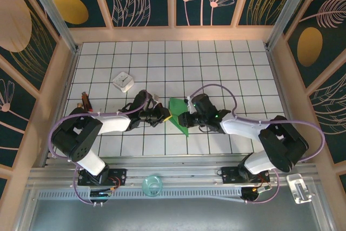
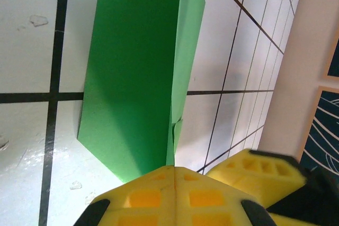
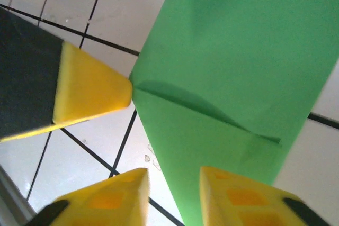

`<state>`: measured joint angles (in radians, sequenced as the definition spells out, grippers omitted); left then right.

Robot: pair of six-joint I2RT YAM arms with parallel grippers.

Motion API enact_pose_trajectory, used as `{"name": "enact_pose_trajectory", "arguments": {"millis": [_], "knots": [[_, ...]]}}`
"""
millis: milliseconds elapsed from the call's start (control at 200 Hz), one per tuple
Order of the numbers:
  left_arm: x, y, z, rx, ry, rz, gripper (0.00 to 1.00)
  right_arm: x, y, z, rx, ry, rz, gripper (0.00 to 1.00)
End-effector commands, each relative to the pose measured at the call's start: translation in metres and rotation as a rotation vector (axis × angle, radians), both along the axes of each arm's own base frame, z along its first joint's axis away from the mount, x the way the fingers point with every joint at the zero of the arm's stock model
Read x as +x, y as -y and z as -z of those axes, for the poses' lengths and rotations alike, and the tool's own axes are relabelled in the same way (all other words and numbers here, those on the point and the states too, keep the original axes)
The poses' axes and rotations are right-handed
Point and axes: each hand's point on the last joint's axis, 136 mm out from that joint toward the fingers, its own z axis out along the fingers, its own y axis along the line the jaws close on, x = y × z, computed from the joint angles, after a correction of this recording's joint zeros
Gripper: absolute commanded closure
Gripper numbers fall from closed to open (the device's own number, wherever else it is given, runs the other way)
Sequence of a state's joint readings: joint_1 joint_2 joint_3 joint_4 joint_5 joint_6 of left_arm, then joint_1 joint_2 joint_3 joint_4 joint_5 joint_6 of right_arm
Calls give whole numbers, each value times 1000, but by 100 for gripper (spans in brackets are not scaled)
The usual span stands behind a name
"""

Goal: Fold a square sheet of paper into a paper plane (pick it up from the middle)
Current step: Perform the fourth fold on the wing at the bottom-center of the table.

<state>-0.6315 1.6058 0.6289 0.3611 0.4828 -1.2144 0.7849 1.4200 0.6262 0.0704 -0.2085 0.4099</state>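
1. Sitting on the tiled table [image 1: 216, 58], a small white box [image 1: 123, 81] lies at about 10 o'clock from the left gripper [image 1: 164, 116], well apart from it.
2. The left gripper's yellow fingers are pressed together, pinching an edge of the green sheet of paper [image 1: 177, 113] at its 9 o'clock.
3. The sheet lies mid-table between both grippers, folded over with a visible crease.
4. The right gripper [image 1: 183, 118] is at the sheet's 3 o'clock. Its jaws are parted, with the paper's edge in the gap, unclamped.
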Motion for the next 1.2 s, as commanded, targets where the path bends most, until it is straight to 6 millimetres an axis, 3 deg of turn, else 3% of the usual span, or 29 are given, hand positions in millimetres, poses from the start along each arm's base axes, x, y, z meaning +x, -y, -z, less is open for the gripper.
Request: {"name": "enact_pose_trajectory", "arguments": {"millis": [0, 135, 275, 741, 1191], "knots": [[-5, -5, -3, 2, -59, -45, 100, 8, 10, -1, -78, 108, 108, 62], [-8, -4, -5, -13, -85, -49, 100, 5, 10, 5, -169, 168, 159, 52], [-10, -3, -7, -18, -106, -46, 100, 5, 9, 11, -288, 231, 191, 50], [-10, 2, -9, -20, -160, -39, 100, 8, -9, 24, -448, 327, 204, 49], [-13, 3, -7, -15, -169, -23, 100, 16, -7, 27, -557, 390, 239, 52]]}}
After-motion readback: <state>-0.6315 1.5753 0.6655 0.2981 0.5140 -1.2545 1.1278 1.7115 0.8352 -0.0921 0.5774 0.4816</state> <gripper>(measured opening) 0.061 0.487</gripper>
